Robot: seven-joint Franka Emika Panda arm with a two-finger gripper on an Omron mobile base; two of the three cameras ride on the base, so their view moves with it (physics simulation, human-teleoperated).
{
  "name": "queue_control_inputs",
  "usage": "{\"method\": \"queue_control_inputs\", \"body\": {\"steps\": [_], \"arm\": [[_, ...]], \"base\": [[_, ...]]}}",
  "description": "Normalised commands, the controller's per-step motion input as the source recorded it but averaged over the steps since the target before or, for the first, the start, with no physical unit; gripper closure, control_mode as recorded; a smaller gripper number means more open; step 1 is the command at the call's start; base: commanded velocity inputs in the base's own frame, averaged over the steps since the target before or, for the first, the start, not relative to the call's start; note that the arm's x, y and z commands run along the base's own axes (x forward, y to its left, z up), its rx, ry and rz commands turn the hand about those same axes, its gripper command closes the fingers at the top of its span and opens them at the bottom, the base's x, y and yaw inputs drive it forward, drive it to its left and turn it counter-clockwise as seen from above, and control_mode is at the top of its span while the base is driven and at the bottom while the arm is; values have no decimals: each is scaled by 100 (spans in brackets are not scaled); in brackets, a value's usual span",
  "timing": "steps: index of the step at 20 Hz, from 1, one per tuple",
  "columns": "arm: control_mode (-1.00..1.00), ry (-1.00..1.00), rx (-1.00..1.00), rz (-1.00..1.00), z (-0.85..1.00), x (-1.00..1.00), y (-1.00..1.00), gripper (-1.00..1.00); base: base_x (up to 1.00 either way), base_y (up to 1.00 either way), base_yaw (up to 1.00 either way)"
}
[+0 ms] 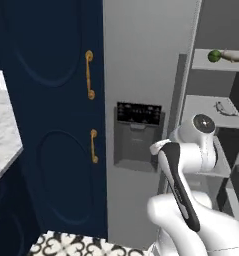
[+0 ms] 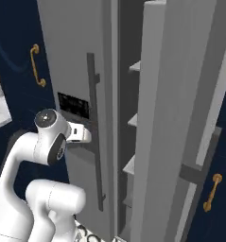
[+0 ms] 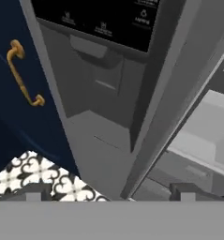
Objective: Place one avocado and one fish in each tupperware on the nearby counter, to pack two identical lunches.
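Observation:
A small green avocado [image 1: 214, 55] lies on an upper shelf of the open fridge, with a slender tan fish [image 1: 234, 56] just to its right. On the shelf below rests another thin fish-like shape [image 1: 223, 109], too faint to name. My gripper [image 3: 110, 196] is open with nothing between its fingertips [image 3: 33, 196]; it points at the lower part of the fridge's dispenser door, well below the shelf with the avocado. A strip of the marble counter [image 1: 3, 127] shows at the far left. The tupperware is out of view.
The grey fridge door with its black dispenser panel [image 1: 137, 114] stands shut right in front of the hand. The other fridge door [image 2: 180, 118] is swung open, baring grey shelves [image 2: 133, 120]. Navy cabinets with brass handles [image 1: 90, 75] are to the left, over patterned floor tiles [image 3: 33, 176].

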Motion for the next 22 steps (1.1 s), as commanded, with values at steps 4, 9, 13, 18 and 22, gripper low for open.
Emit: {"method": "queue_control_inputs", "body": {"steps": [4,9,13,18,22], "arm": [[100,0,0,0,0,0,0,-100],[100,0,0,0,0,0,0,-100],[100,0,0,0,0,0,0,-100],[100,0,0,0,0,0,0,-100],[100,0,0,0,0,0,0,-100]], "base": [[6,-10,-56],[22,0,-49],[34,-5,-41],[54,-5,-34],[52,0,-27]]}}
